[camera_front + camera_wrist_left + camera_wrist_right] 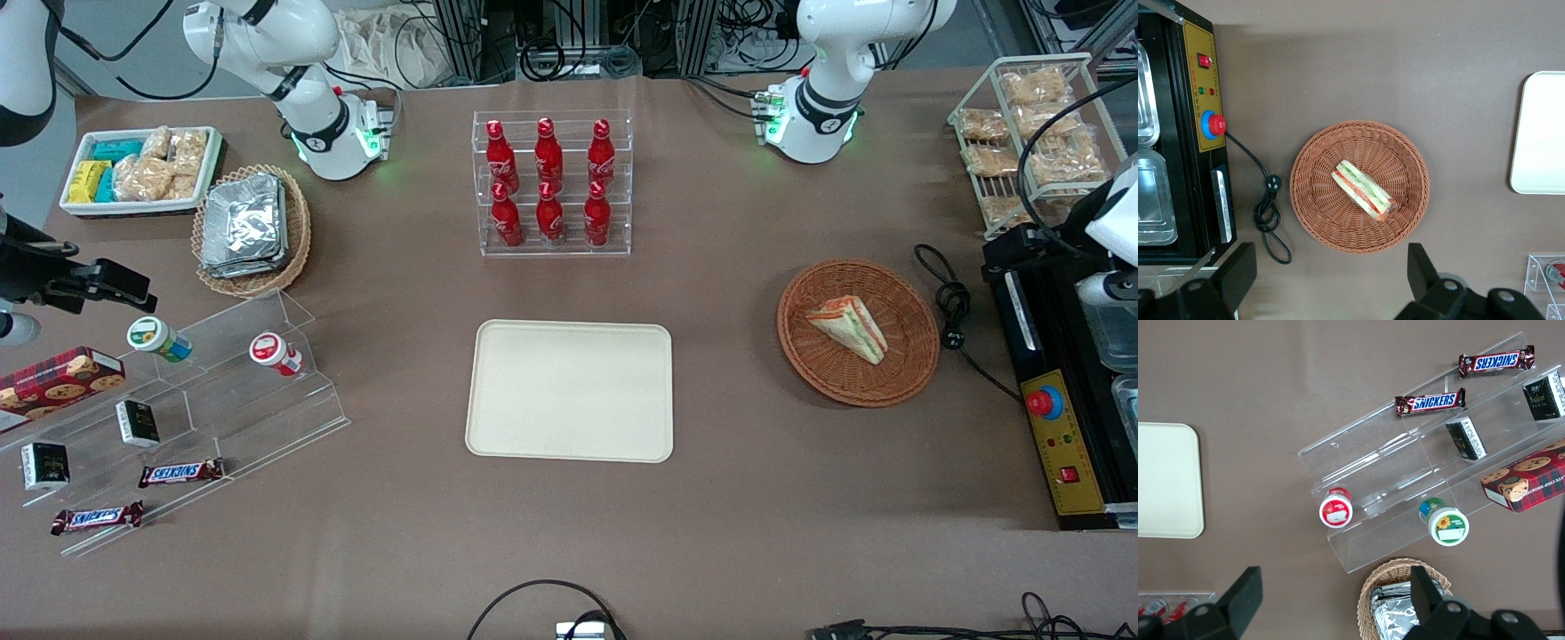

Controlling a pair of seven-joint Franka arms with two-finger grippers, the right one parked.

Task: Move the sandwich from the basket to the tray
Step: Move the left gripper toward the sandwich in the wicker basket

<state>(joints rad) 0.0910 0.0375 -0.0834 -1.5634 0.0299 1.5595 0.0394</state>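
Front view: the cream tray lies bare mid-table, Coca-Cola bottles racked farther from the camera and Snickers bars toward the parked arm's end. The reddish wicker basket holds the triangular sandwich, red and green filling showing. The gripper hangs high above, fingers spread wide, holding nothing

the left arm reaches out high over its own end of the table. its hand points straight down and hangs up in the air. the two fingers are spread wide apart. nothing is between them and they touch nothing.
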